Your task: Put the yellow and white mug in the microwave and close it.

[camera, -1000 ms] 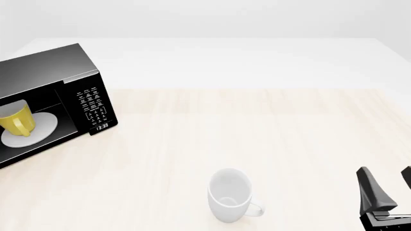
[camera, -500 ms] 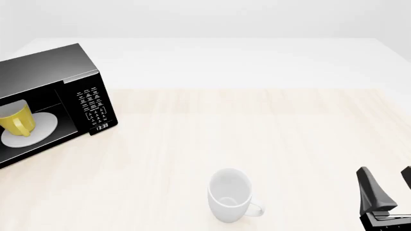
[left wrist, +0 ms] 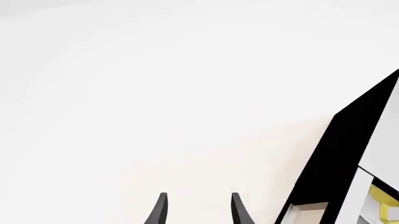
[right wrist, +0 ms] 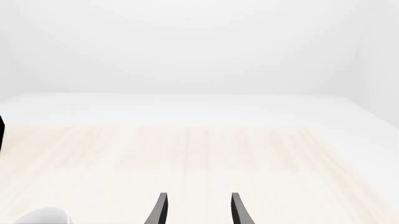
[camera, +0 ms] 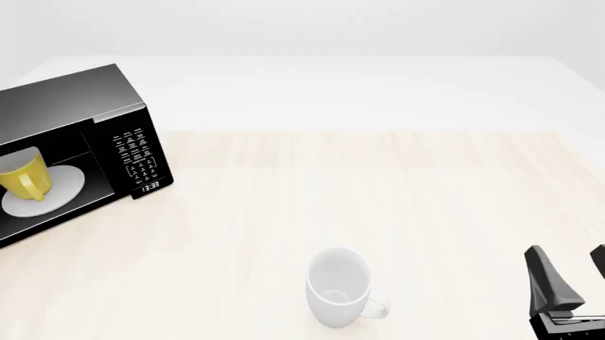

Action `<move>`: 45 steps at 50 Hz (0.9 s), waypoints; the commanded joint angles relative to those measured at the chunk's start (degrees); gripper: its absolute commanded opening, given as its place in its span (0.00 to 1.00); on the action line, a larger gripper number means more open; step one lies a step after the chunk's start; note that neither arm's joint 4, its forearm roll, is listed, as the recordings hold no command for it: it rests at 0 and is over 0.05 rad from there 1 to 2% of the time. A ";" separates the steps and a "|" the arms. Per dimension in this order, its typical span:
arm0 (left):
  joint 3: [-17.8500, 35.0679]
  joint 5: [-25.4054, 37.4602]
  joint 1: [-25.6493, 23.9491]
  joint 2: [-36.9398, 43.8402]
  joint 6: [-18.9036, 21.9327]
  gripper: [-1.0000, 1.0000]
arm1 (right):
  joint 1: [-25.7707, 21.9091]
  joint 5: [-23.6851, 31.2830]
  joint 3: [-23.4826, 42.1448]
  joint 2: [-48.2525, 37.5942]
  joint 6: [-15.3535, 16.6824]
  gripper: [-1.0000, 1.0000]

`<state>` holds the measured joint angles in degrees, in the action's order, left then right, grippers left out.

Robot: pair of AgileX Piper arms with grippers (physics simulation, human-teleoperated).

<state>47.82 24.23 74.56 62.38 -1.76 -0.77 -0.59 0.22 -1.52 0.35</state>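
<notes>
Small yellow mug sat on the black box microwave's turntable; both empty grippers, left and right, gaped (door unseen), closing remained.

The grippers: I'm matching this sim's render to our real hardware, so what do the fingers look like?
Both are plain black. The right gripper shows in the front view as two tall, tapered fingers on a black base with fine pale lines. In the wrist views, the left gripper and the right one appear as paired slim, curved, pointed black blades. No cables, logos or markings are visible.
</notes>
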 commanded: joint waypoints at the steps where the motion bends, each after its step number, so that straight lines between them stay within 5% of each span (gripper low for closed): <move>1: -3.97 -2.55 -0.13 2.26 2.83 1.00 | -0.01 0.00 0.00 0.00 0.01 1.00; 16: -7.12 -3.79 -2.66 2.73 3.91 1.00 | -0.03 0.00 0.00 0.02 0.04 1.00; 45: -8.60 -4.36 -12.51 6.28 -0.61 1.00 | -0.05 -0.06 0.00 -0.10 0.03 1.00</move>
<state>39.57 20.09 65.06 67.37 -1.10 -0.81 -0.64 0.22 -1.60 0.36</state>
